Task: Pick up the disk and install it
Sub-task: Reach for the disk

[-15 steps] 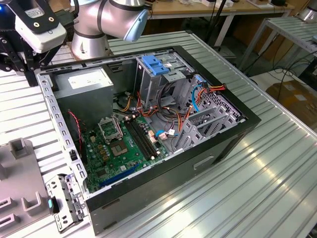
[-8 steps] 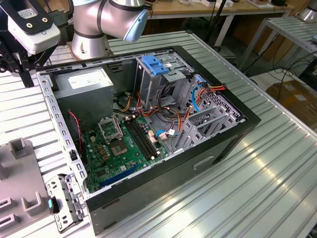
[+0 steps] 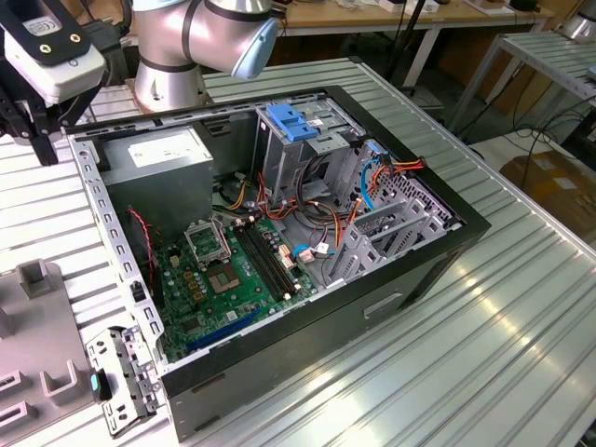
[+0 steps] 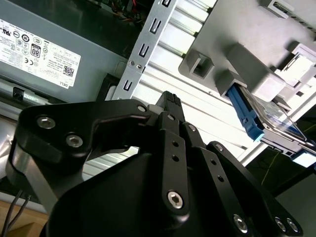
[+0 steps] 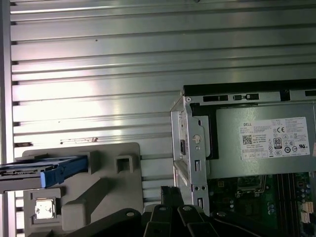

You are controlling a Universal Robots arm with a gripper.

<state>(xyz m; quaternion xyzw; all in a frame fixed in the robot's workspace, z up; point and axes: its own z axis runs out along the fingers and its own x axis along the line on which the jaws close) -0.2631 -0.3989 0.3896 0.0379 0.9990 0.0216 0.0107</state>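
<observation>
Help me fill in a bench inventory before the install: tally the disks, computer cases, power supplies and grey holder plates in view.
disk: 1, resting on the holder plate
computer case: 1, open
power supply: 1, inside the case
grey holder plate: 1, beside the case
Total: 4

My arm's base (image 3: 168,74) stands on the table (image 3: 484,354) beside the open case (image 3: 279,242); a blue latch plate (image 3: 293,121) tops its drive cage.
</observation>
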